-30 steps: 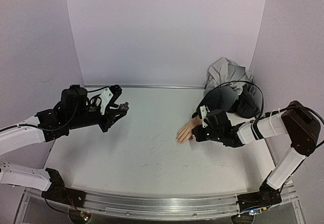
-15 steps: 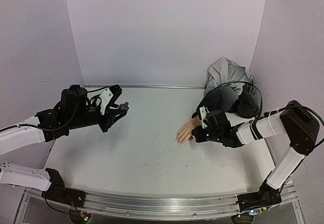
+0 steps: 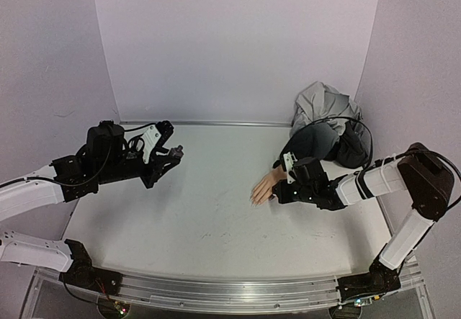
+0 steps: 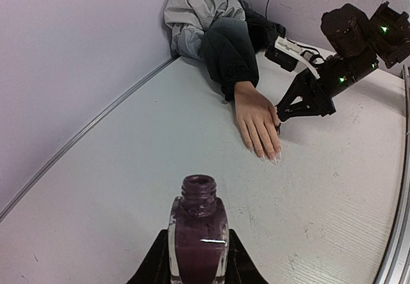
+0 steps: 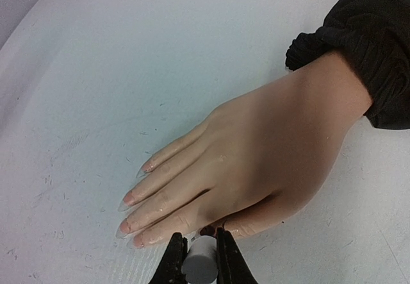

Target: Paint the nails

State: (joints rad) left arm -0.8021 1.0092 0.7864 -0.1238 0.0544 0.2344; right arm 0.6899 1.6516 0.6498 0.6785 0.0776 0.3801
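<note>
The peach mannequin hand [image 3: 262, 187] lies palm down on the table, its dark sleeve [image 5: 368, 53] behind it. The nails [image 5: 129, 198] on the fingers are pale pink with clear tips. A dark maroon spot [image 5: 207, 230] shows at the thumb tip. My right gripper [image 5: 200, 240] is shut on a white cap [image 5: 200, 263], which touches the thumb; any brush is hidden. In the top view this gripper [image 3: 278, 192] sits at the hand's right side. My left gripper [image 4: 197, 258] is shut on an uncapped bottle [image 4: 197, 229] of maroon polish, held far left [image 3: 175, 152].
A crumpled grey and dark jacket [image 3: 328, 117] is heaped in the back right corner, with a black cable [image 3: 360, 128] looping over it. Walls close the back and both sides. A metal rail [image 3: 230, 291] runs along the near edge.
My right gripper has crept very slightly to the left beside the thumb. The left arm and the bottle have not moved.
</note>
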